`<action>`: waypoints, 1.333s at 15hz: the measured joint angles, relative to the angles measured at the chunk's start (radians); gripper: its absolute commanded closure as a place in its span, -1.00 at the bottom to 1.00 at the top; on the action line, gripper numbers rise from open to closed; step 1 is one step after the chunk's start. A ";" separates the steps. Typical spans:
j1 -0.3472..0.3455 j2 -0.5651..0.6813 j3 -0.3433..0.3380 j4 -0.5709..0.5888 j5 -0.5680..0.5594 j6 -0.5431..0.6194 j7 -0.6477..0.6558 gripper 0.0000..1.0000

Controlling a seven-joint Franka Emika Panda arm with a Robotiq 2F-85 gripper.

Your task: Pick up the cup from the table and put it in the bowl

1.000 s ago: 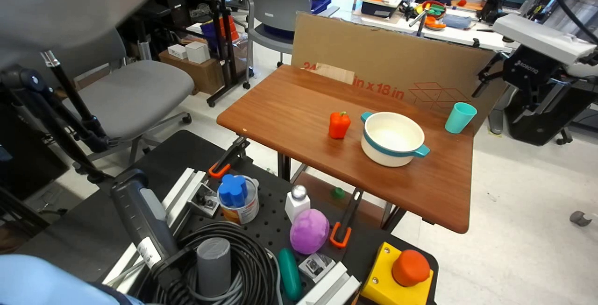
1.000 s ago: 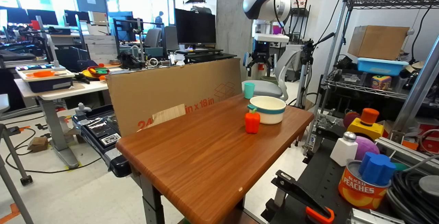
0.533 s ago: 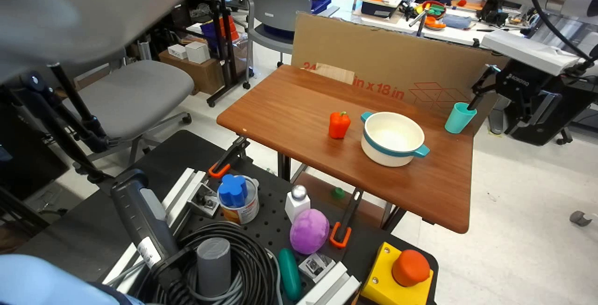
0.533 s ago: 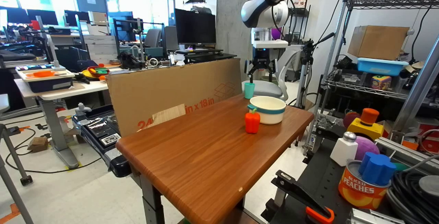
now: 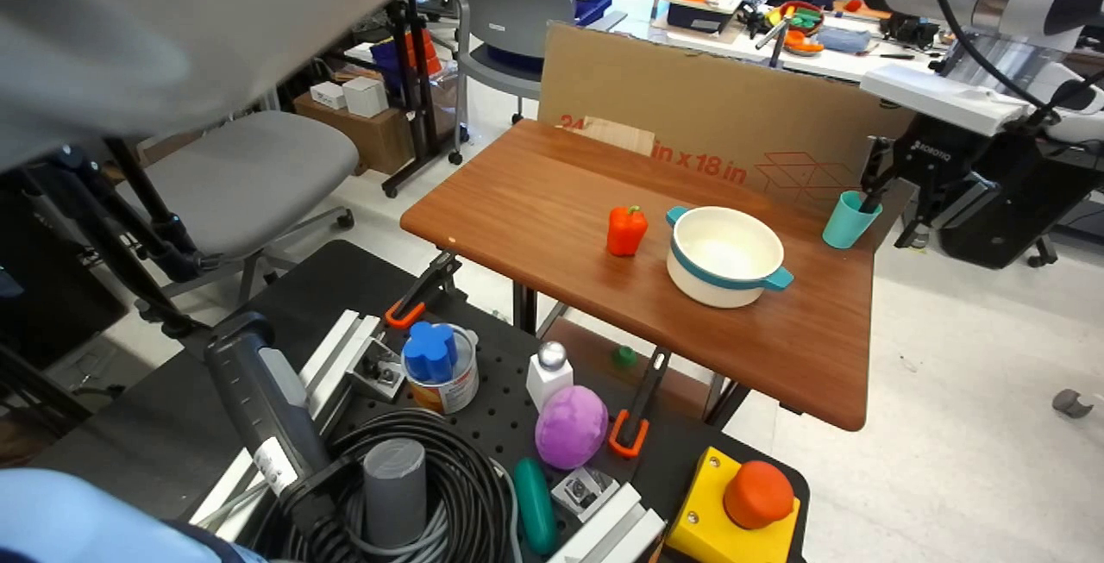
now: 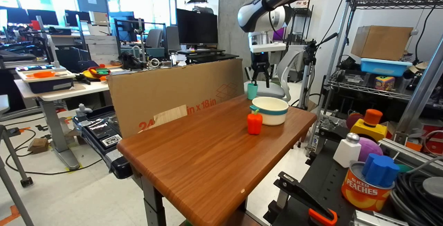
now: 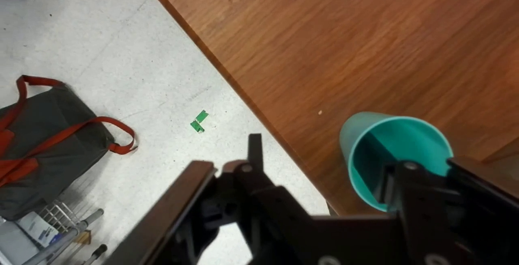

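The teal cup stands on the wooden table near its corner beside the cardboard; it also shows in an exterior view and in the wrist view, mouth facing the camera. My gripper is open. One finger appears to reach into the cup's mouth; the other is outside the cup. In the wrist view the gripper has its left finger over the floor past the table edge, and its right finger covers part of the cup's rim. The white bowl with teal band and handles stands apart from the cup; it also shows in an exterior view.
A red bell pepper stands beside the bowl on the wooden table. A cardboard sheet stands upright along the table's edge behind the cup. A black pegboard cart with clamps and several objects stands alongside.
My gripper has come down and toward the cup, leftward in an exterior view, and one finger has reached the cup's mouth. The cup looks shifted very slightly. Bowl and pepper are unmoved.
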 measured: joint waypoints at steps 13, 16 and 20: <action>0.054 -0.044 0.046 0.108 0.012 -0.099 0.049 0.99; 0.073 -0.144 0.068 0.033 0.011 -0.116 -0.050 0.99; 0.086 -0.292 0.071 -0.155 -0.011 -0.207 -0.214 0.99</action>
